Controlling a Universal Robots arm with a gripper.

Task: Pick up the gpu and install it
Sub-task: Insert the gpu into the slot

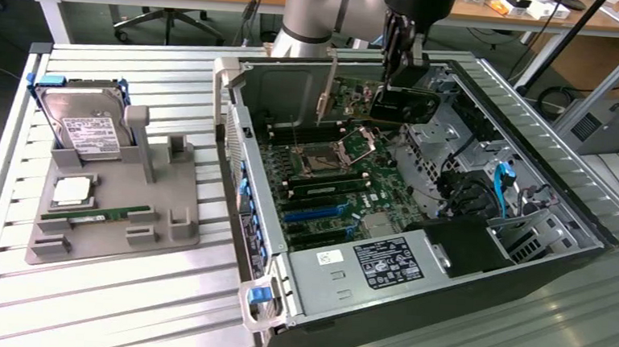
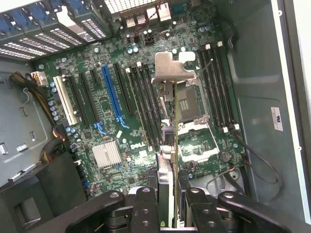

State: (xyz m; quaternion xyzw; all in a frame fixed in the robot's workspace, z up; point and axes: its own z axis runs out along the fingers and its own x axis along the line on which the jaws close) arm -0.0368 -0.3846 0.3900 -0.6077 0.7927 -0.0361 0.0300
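The hand (image 1: 402, 76) is partly closed, clamping the gpu (image 1: 405, 107) edge-down inside the open computer case (image 1: 252, 89). The card hangs over the CPU socket (image 2: 190, 99), apart from the blue expansion slot (image 2: 112, 94). Lowered misaligned, it would likely strike the motherboard (image 2: 131, 162).

grey arm (image 1: 302, 28), black fingers (image 2: 145, 208) with screws

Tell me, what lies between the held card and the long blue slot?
In the wrist view, several black slots lie between the gpu and the blue slot.
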